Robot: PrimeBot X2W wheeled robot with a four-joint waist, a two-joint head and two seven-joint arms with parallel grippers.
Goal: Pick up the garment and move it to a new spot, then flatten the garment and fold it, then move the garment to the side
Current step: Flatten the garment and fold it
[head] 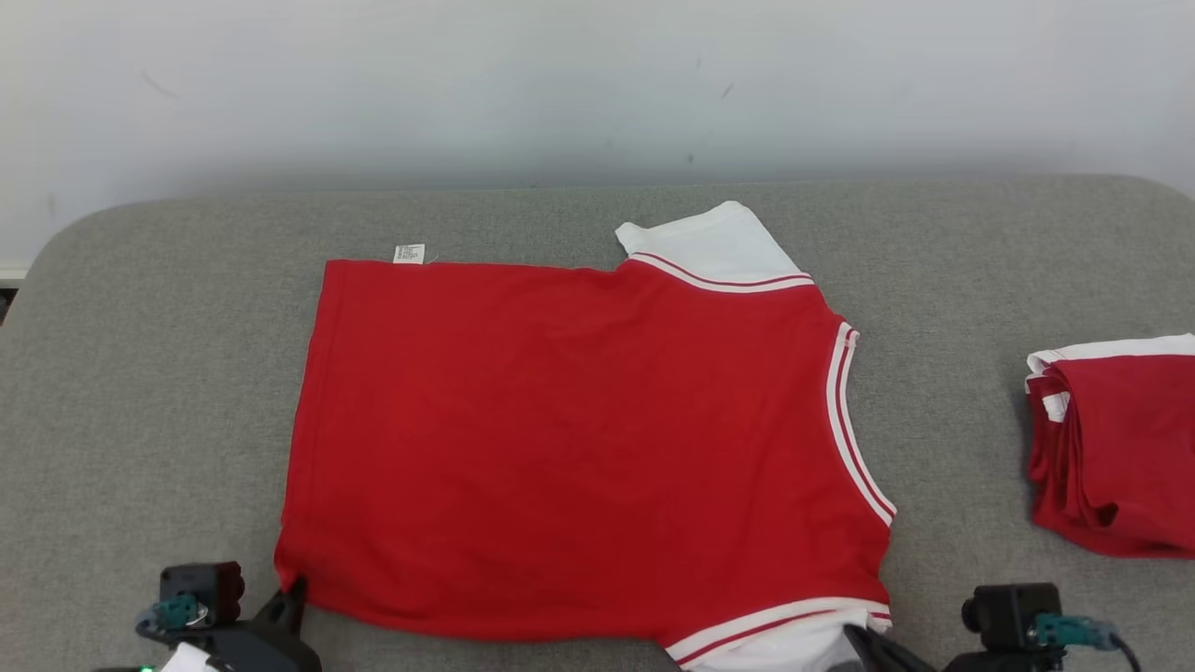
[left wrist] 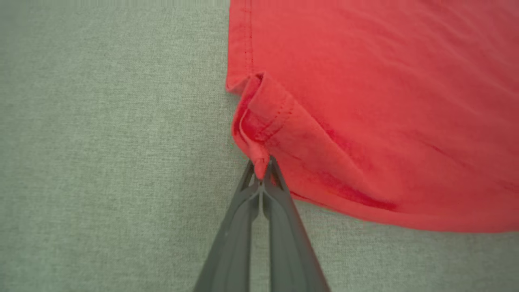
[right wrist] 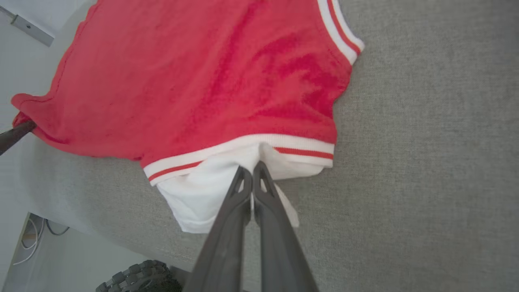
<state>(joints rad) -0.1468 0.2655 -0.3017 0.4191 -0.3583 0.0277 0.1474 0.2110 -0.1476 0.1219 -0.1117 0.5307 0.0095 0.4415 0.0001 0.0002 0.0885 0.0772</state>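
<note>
Lying flat midway across the grey table (head: 140, 373), the red garment (head: 579, 439) looks light and limp, apt to sag or bunch, so its corners and hems are the places to hold. The left gripper (left wrist: 262, 172) is pinched tight on the near hem corner (left wrist: 259, 150), the right gripper (right wrist: 252, 174) closed on the white sleeve (right wrist: 194, 202) (both bites look shallow; a sharp tug might slip).
</note>
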